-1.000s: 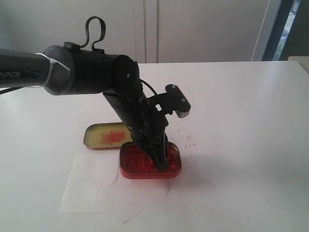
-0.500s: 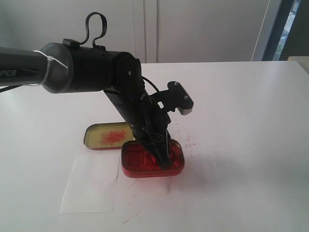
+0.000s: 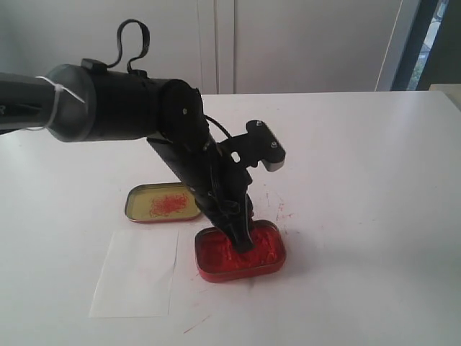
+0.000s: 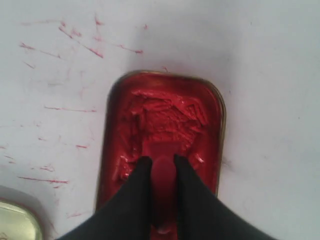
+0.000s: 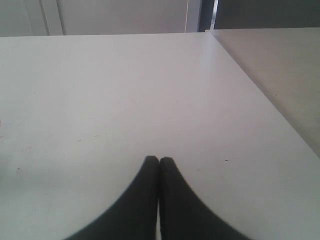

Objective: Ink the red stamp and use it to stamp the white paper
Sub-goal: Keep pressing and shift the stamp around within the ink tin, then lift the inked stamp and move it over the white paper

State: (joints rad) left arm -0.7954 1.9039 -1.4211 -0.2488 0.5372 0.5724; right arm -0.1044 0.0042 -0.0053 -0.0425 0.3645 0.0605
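My left gripper [image 3: 243, 244] [image 4: 160, 165] is shut on the red stamp [image 4: 162, 190], whose handle shows between the two black fingers. The stamp's base is pressed down into the paste of the rectangular red ink tin [image 3: 241, 254] [image 4: 165, 117]. The white paper [image 3: 138, 272] lies flat on the table to the left of the tin, apart from it. My right gripper [image 5: 159, 161] is shut on nothing, over bare white table; it does not show in the exterior view.
The gold tin lid [image 3: 161, 202] with red smears lies behind the paper, left of the arm; one corner of the lid [image 4: 17, 225] shows in the left wrist view. Red scribbles [image 3: 282, 210] mark the tabletop right of the tin. The table's right edge [image 5: 260, 95] runs beside the right gripper.
The ink tin has slid to the right and toward the front, off the paper's edge, with the left gripper and stamp still in it. The left arm has shifted slightly.
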